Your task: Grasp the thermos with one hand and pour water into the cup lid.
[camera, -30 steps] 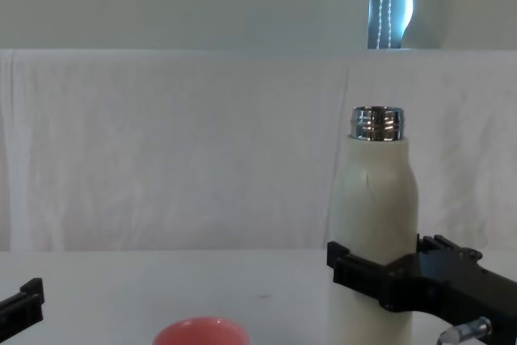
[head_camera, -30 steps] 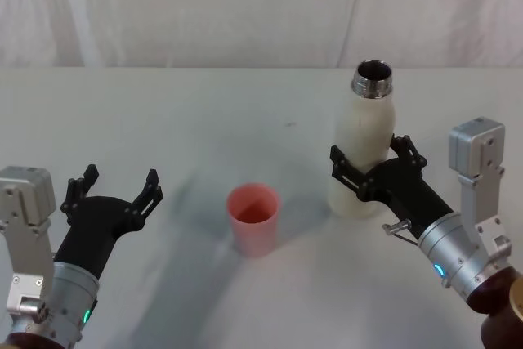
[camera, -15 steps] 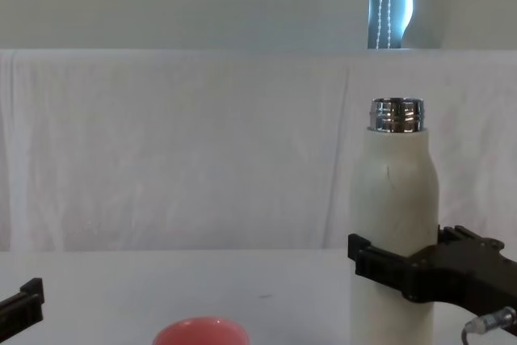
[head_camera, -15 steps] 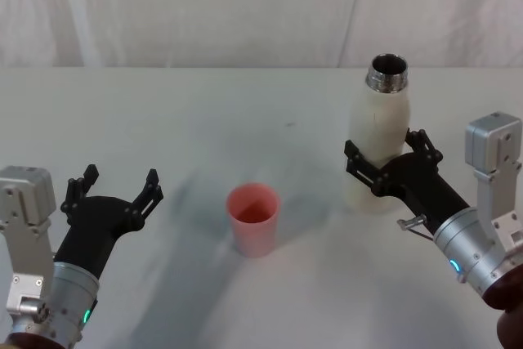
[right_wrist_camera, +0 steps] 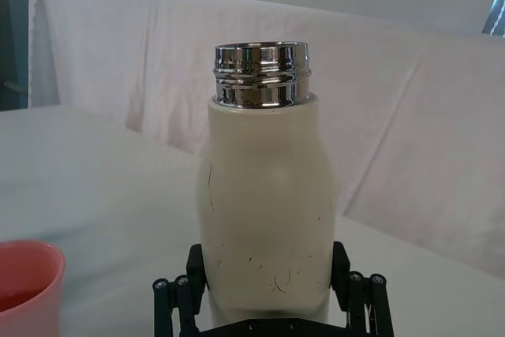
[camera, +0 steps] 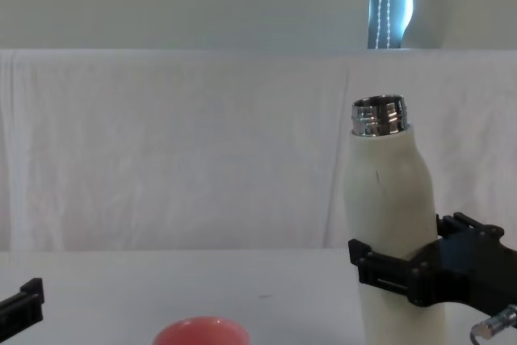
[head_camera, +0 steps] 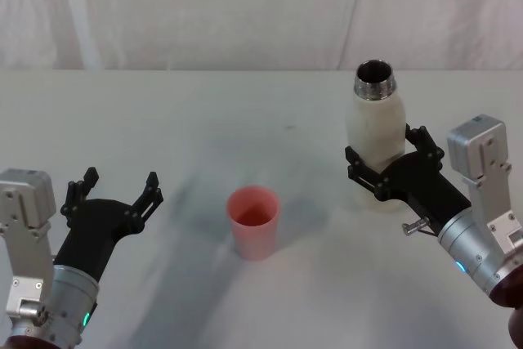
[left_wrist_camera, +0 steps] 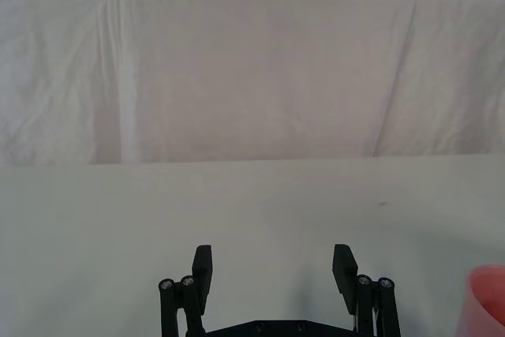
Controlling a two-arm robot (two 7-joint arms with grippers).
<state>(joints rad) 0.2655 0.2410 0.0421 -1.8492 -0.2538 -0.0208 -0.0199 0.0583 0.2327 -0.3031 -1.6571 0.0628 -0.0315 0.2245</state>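
Right gripper (head_camera: pixel 384 171): black fingers clamped on either side of the thermos (head_camera: pixel 374 143), gripping its lower body; in the right wrist view the fingers (right_wrist_camera: pixel 175 293) press against both flanks of the cream-white body (right_wrist_camera: pixel 267 226). In the chest view the thermos (camera: pixel 392 224) leans slightly toward the robot's left, its open silver threaded neck uppermost and canted toward the centre of the table. Whether the base rests on or is clear of the surface cannot be determined, as the gripper and arm hide the base in the head view and it is out of frame in the chest view. Fine dark scuffs mark the body in the right wrist view. The cup lid (head_camera: pixel 253 221), a salmon-pink cup, stands upright on the white table (head_camera: pixel 204 128), mouth up, to the robot's left of the thermos and well apart from it; the same cup lid appears at the edge of the right wrist view (right_wrist_camera: pixel 25 286) and as a rim in the chest view (camera: pixel 200 332). Left gripper (head_camera: pixel 114 194): fingers spread wide, holding nothing, positioned low at the near-left of the table, well apart from the cup lid; the left wrist view confirms the two fingertips (left_wrist_camera: pixel 203 262) parted over bare table. A white draped cloth (head_camera: pixel 245 6) forms the backdrop behind the table.
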